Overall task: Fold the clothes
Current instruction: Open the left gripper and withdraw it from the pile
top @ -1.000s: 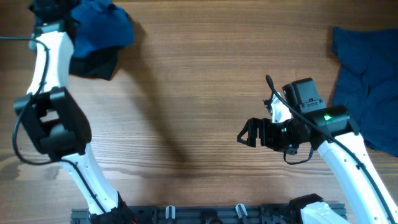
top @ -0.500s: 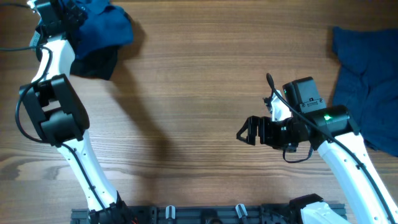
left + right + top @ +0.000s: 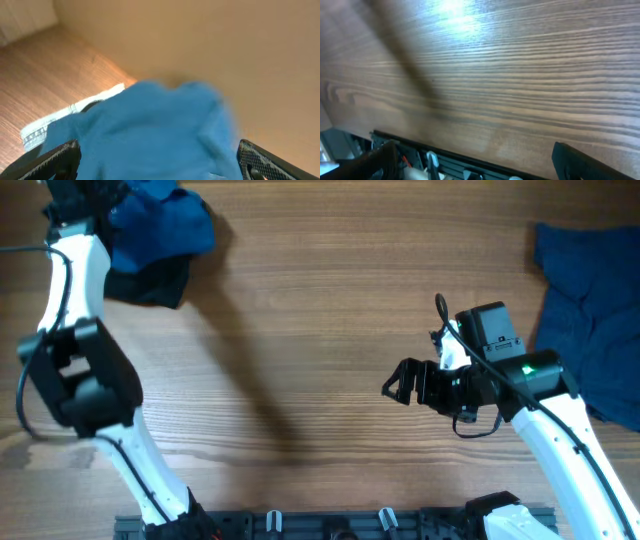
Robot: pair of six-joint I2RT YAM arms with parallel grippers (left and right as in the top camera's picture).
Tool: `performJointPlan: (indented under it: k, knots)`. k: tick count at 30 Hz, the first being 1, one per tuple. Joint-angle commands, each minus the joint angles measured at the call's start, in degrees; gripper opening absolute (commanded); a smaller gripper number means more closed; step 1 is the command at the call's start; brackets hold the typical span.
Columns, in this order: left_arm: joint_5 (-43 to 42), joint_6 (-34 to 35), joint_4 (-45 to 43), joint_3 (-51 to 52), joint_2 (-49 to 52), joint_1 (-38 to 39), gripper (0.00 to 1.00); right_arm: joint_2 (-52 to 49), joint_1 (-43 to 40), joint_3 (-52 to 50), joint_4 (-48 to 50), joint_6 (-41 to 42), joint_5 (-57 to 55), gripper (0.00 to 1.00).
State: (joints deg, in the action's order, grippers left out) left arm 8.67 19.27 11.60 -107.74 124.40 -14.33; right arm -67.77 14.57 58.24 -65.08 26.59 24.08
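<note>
The medium-blue shirt [image 3: 165, 225], heaped on a black garment [image 3: 150, 280] at the counter's [image 3: 320, 300] far left corner, is judged light, limp and easily bunched; a hem or collar edge is best pinched. The left fingers [image 3: 60, 156] are spread wide close over it, the right fingers [image 3: 580, 160] spread over bare wood, well apart from the darker blue garment [image 3: 590, 310] at the right edge.

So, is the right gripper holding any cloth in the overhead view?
No, the right gripper is open over the bare wooden table, well apart from the dark blue garment at the right edge.
</note>
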Motion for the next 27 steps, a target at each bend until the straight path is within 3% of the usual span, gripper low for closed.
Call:
performJointPlan:
  k: [1, 14, 21, 27]
  knots:
    - [-1.8, 4.9, 6.2, -0.2, -13.9, 2.8, 1.0, 3.6, -0.1, 0.4, -0.5, 1.9, -1.6, 1.0]
    - [-22.0, 5.2, 48.2, -0.2, -45.1, 5.2, 1.0, 26.1, -0.1, 0.4, -7.0, 4.3, -1.7, 0.99]
    - [-28.8, -2.7, 62.1, -0.2, -56.4, 9.9, 1.0, 39.5, -0.1, 0.4, -9.9, 5.8, -2.1, 0.98]
    - [-29.1, -3.8, 67.6, 1.3, -66.1, 17.1, 1.0, 48.7, -0.1, 0.4, -13.2, 9.6, -3.4, 0.98]
